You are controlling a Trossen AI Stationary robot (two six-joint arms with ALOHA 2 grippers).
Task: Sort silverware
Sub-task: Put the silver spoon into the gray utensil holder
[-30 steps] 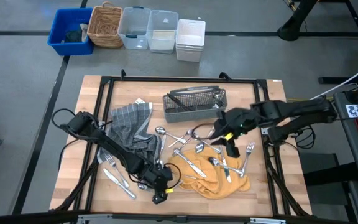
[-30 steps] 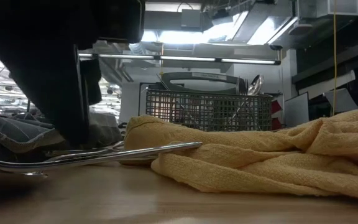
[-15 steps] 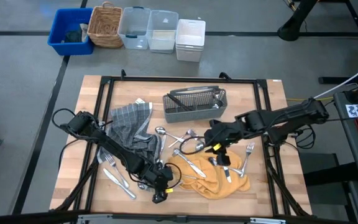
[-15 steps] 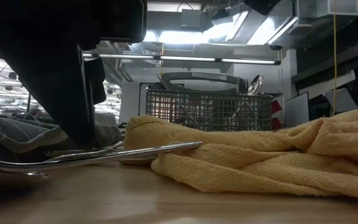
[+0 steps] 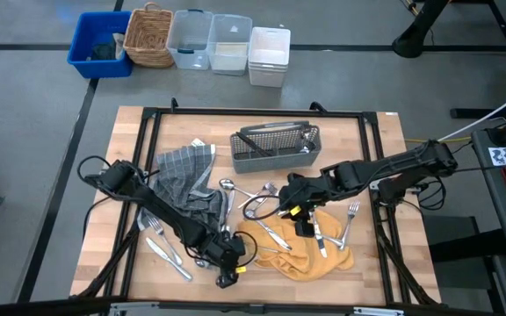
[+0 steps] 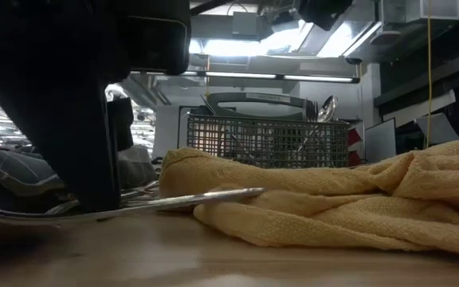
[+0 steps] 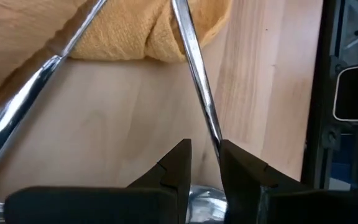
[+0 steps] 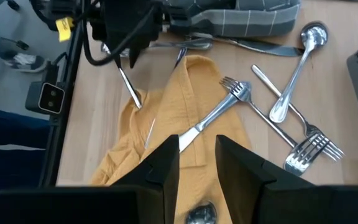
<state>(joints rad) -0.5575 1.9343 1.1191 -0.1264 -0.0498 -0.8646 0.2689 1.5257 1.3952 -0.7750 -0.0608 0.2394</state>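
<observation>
Right gripper [image 5: 301, 221] had swung from beside the mesh caddy [image 5: 275, 147] leftward and down over the yellow towel [image 5: 299, 248]. Jaws parted, nothing between them; in its wrist view a knife [image 8: 219, 115] lay on the towel just ahead. Likely lining up the next pick.

Left gripper [image 5: 224, 261] stayed low at the towel's near-left edge, fingers nearly together beside a utensil handle [image 7: 197, 74]; could not tell if gripped.

Silverware mostly still loose on table and towel, a few pieces in the caddy.

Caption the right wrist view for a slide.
Right tool hovers open over a knife on the yellow cloth; more silverware lies nearby.
</observation>
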